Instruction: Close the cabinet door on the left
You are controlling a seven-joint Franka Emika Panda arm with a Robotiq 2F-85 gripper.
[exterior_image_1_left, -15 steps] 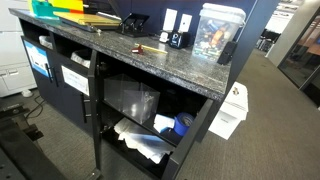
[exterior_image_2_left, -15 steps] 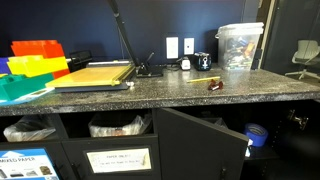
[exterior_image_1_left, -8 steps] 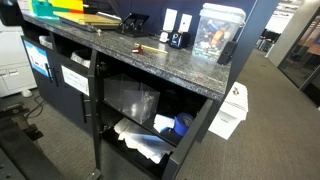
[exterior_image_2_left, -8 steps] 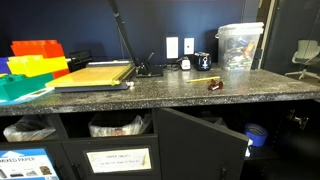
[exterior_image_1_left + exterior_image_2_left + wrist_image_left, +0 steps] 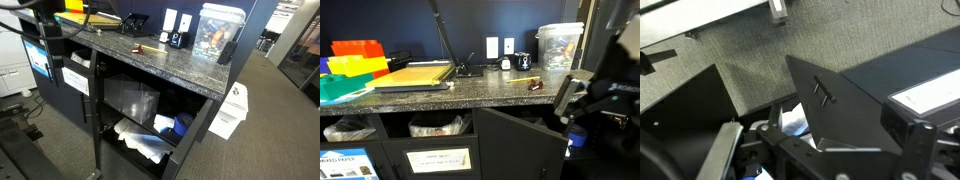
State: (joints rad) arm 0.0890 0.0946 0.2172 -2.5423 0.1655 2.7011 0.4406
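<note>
The cabinet door [image 5: 520,145] is a dark flat panel standing open, swung out from under the granite counter [image 5: 470,92]. In the wrist view the door [image 5: 855,115] shows its small dark bar handle [image 5: 823,92]. In an exterior view the door [image 5: 97,130] is seen nearly edge-on. My gripper [image 5: 563,100] hovers near the door's free outer edge at counter height, not touching it. In the wrist view its fingers [image 5: 820,152] look spread apart with nothing between them. My arm [image 5: 50,25] is a dark blur at the upper left.
The open cabinet holds clear plastic boxes [image 5: 130,98], papers [image 5: 140,140] and a blue object [image 5: 183,124]. On the counter stand a clear container [image 5: 558,45], a paper cutter [image 5: 415,74] and coloured toy bricks. A white box [image 5: 232,108] sits on the carpet.
My arm and gripper have come into both exterior views; earlier they were out of view. The cabinet door has not moved.
</note>
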